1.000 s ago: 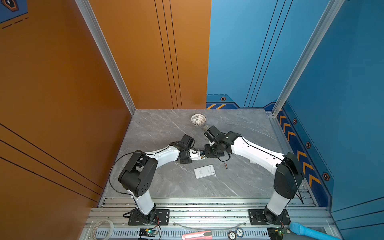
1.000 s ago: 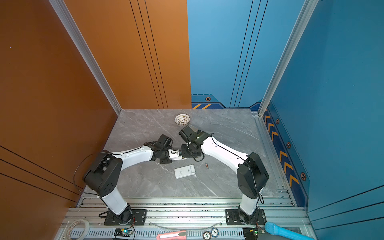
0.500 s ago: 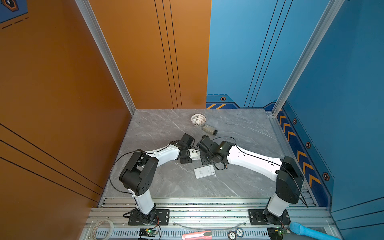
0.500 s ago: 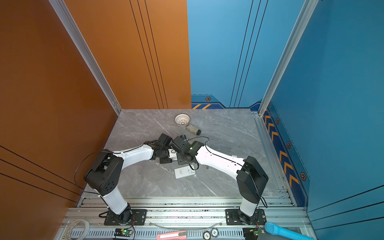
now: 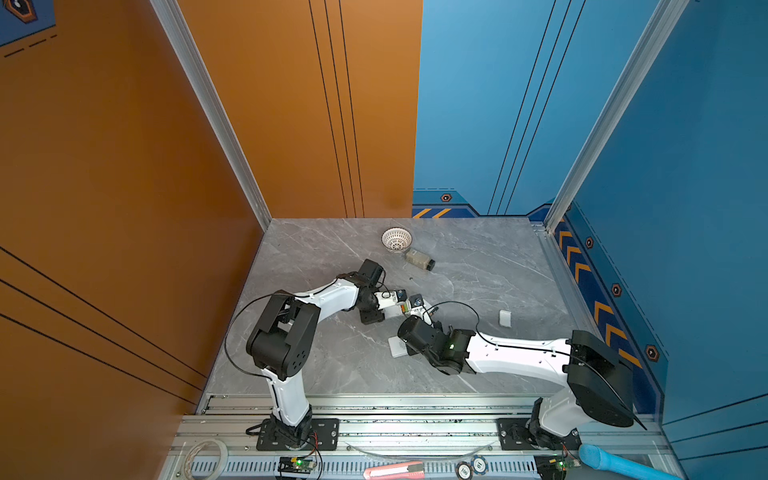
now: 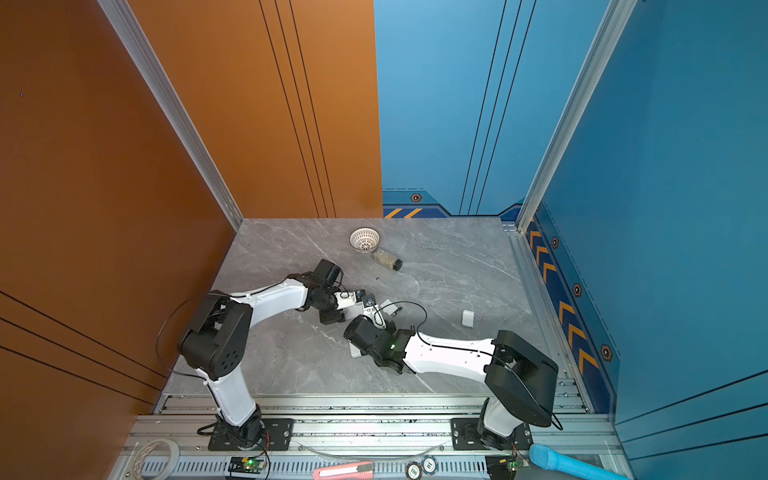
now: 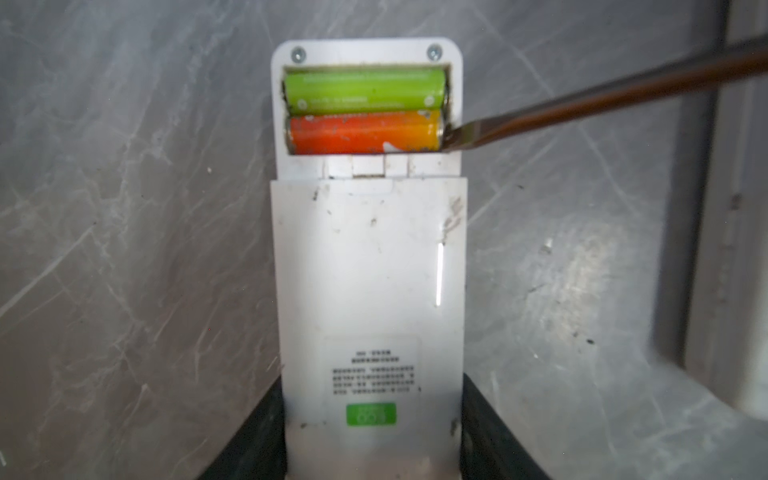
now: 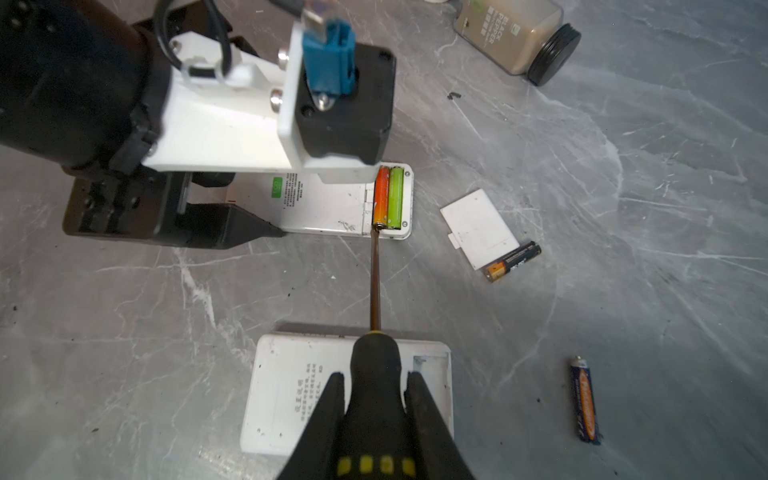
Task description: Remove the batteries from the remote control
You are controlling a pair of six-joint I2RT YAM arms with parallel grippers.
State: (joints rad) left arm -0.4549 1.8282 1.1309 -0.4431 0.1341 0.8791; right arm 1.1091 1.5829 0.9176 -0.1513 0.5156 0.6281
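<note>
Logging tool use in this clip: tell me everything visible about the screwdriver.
The screwdriver has a black handle with yellow marks near its end, a thin brownish metal shaft and a flat tip. The right gripper holds it by the handle, jaws closed on either side. It points away from the gripper; its tip sits against the end of the orange battery in the open compartment of the white remote. Nothing else visibly touches it.

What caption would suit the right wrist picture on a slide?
The right end effector grips a screwdriver, its tip at the orange battery beside the green battery in the open remote control.
</note>
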